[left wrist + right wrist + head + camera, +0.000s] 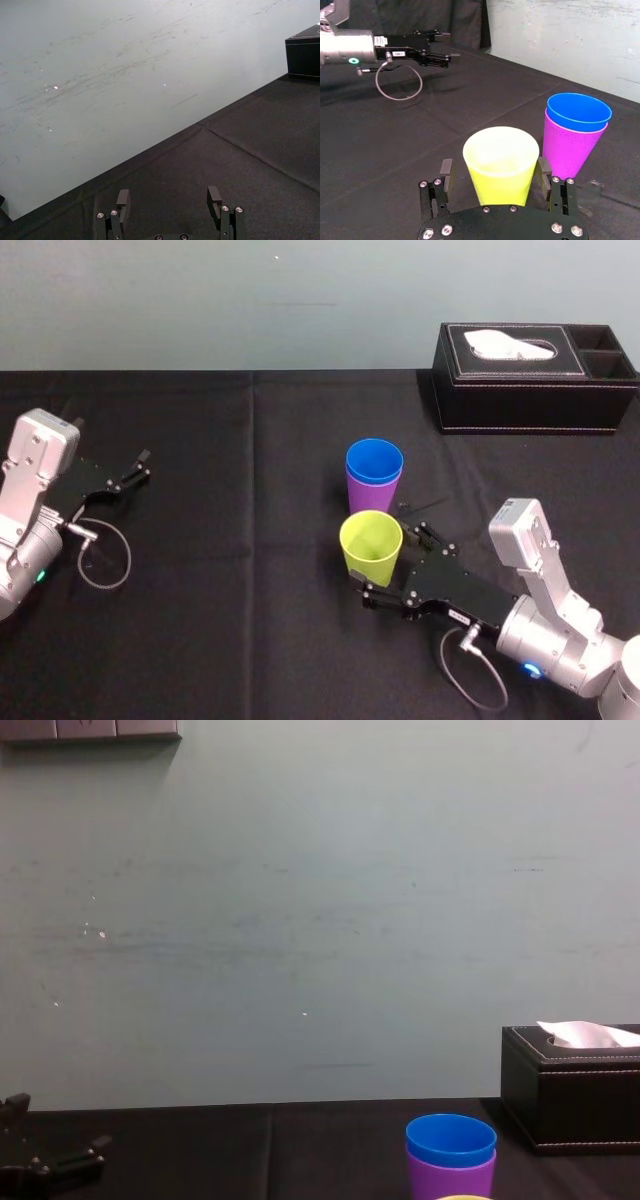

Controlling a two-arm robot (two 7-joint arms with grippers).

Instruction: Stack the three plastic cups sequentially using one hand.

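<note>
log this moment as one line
blue cup nested in purple cup | right end effector open around yellow-green cup | left end effector parked, open

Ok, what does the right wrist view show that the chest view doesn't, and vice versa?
Right wrist, not chest: the right tool, open, fingers either side of the yellow-green cup (chest catches just its rim). Chest, not right wrist: the black tissue box with white tissue. Both: the blue cup nested in the purple cup, and the left tool parked at the left.
</note>
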